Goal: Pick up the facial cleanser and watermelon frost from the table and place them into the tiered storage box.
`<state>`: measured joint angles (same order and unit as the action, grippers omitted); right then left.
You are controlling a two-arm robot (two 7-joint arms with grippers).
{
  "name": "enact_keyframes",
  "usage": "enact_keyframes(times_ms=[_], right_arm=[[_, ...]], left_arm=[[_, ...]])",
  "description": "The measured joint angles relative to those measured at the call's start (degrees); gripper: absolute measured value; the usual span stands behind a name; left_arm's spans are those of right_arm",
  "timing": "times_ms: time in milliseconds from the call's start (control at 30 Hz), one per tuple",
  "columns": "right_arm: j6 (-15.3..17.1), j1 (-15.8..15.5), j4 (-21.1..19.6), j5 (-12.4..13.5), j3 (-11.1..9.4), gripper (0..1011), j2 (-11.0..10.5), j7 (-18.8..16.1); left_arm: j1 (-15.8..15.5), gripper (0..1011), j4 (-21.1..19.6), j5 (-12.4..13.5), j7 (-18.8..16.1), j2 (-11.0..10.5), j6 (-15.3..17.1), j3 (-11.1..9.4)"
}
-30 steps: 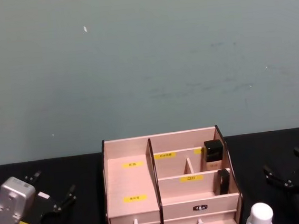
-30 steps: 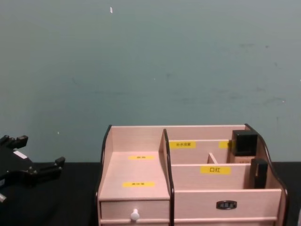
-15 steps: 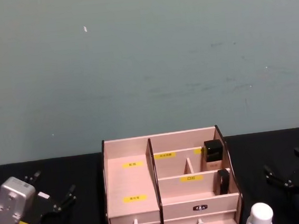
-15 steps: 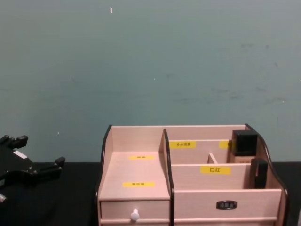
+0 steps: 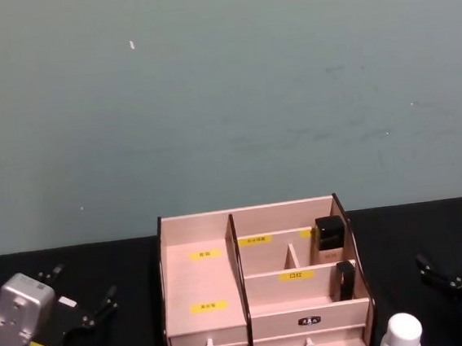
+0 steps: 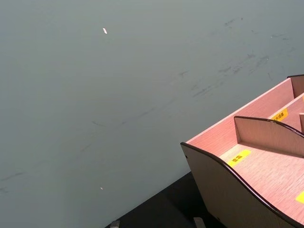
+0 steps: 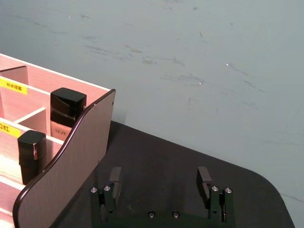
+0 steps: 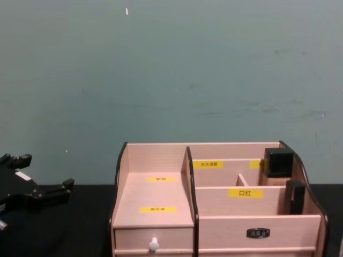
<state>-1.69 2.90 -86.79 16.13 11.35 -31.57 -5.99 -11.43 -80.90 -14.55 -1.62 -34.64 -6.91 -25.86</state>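
1. I see a black table point(image 5: 129, 260) backed by a scuffed teal wall point(image 5: 224, 100).
2. The tiered storage box point(image 5: 205, 282) stands midway between the table's left and right edges, its back close to the far edge and its drawers facing me.
3. Two black-capped containers stand at the box's right side: one in the rear compartment point(image 5: 330, 230), one in the tier ahead point(image 5: 346, 280).
4. A white-capped bottle point(image 5: 403, 333) stands off the box's front right corner.
5. The left gripper point(image 5: 82, 287) sits low towards the left edge, fingers spread wide, holding nothing.
6. The right gripper point(image 7: 159, 178) sits low towards the right edge, fingers wide apart, holding nothing.
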Motion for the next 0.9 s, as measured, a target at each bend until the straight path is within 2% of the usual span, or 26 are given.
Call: enact_keyframes(times_ms=[233, 367, 500, 800, 900], right_arm=[[2.49, -3.12, -3.36, 3.03, -3.15, 1002, -1.11, -2.64], [4.58, -5.85, -5.65, 5.77, -5.61, 1002, -2.24, -5.27], [5.61, -8.03, -7.23, 7.35, -7.37, 1002, -3.46, -7.76], [5.74, -12.59, -10.69, 9.27, -10.69, 1002, -6.39, -13.96], [4.82, -14.18, -11.50, 9.79, -11.59, 1002, -7.53, -16.65]], left_arm=[[0.00, 1001, 0.00, 0.00, 0.00, 0.00, 0.00, 0.00], [0.00, 1001, 0.00, 0.00, 0.00, 0.00, 0.00, 0.00], [0.00, 1001, 0.00, 0.00, 0.00, 0.00, 0.00, 0.00], [0.00, 1001, 0.00, 0.00, 0.00, 0.00, 0.00, 0.00], [0.00, 1001, 0.00, 0.00, 0.00, 0.00, 0.00, 0.00]])
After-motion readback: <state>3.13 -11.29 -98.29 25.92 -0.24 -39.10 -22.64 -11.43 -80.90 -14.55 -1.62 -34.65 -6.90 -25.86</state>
